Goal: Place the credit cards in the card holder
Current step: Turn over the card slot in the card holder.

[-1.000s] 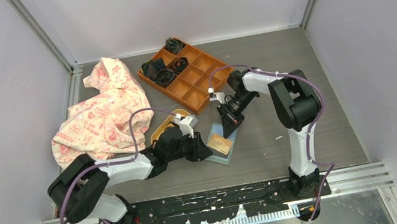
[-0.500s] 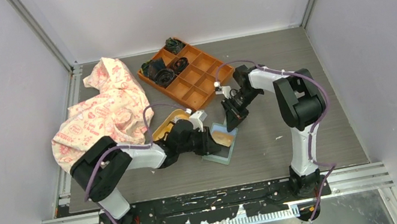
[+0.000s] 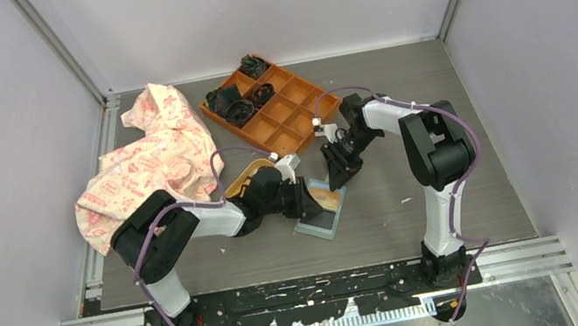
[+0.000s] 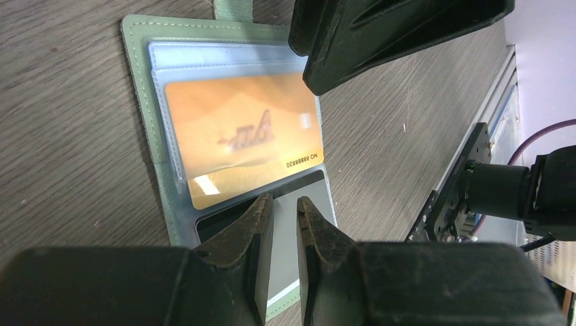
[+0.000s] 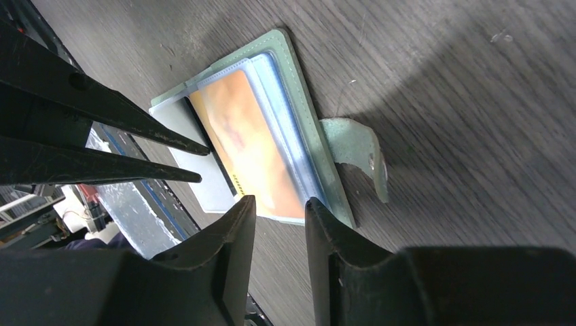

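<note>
In the top external view, the card holder (image 3: 322,209) lies open on the worktop (image 3: 470,204), near its middle. The left gripper (image 3: 308,204) rests low over its near-left part and the right gripper (image 3: 334,178) hangs over its far edge. A yellow dish (image 3: 245,176) sits just behind the left arm. An orange tray (image 3: 273,112) and a patterned cloth (image 3: 153,164) lie farther back.

In the left wrist view, we see the green rim of the card holder (image 4: 139,102) flat on the worktop, with an orange card (image 4: 238,142) tucked under a clear sleeve. An empty dark pocket shows below it, its clear window grey with glare. The left fingers (image 4: 258,224) stand slightly apart above the empty pocket, with nothing between them. One right finger (image 4: 353,61) looms over the far edge.

In the right wrist view, the right fingers (image 5: 231,224) are apart and clamp nothing, hovering just past the long edge of the card holder. Its closing tab (image 5: 353,146) is folded outward. The left fingers point at the dark pocket's edge.
</note>
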Tool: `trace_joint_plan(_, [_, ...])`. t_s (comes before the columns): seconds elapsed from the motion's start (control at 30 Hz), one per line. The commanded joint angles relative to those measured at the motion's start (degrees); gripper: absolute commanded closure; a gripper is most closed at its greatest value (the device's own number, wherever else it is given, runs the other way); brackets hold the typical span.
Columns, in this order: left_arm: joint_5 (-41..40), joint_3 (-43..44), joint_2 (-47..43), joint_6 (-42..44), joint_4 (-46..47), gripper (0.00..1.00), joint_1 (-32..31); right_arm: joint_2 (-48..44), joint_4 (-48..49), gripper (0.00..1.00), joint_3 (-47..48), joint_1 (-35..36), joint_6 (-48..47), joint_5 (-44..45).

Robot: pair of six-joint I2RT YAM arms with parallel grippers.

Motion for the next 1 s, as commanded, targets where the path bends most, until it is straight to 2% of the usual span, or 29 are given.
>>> trace_joint_plan(0.0, [0.9, 1.0, 1.0, -0.5, -0.9, 0.79, 0.3, -0.4, 0.7, 0.61, 0.4, -0.2, 0.5, 1.1])
trace_joint_plan(0.23, [1.3, 0.2, 2.2, -1.3, 0.9, 0.79, 0.4, 1.3, -0.4, 0.60, 0.9, -0.2, -0.3, 2.4])
trace_joint_plan(0.6, [1.3, -0.6, 2.8, -1.6, 1.6, 0.80, 0.6, 2.3, -8.8, 0.68, 3.6, -0.2, -6.5, -8.0])
trace_joint_plan(0.73, [1.3, -1.0, 2.2, -1.5, 1.8, 0.80, 0.7, 2.4, -10.7, 0.73, 3.9, -0.2, -7.7, -9.4])
trace_joint_plan(0.97, [1.8, -2.0, 0.8, -1.3, 3.0, 0.80, 0.8, 1.5, -11.8, 0.73, 3.5, -0.2, -8.9, -11.1])
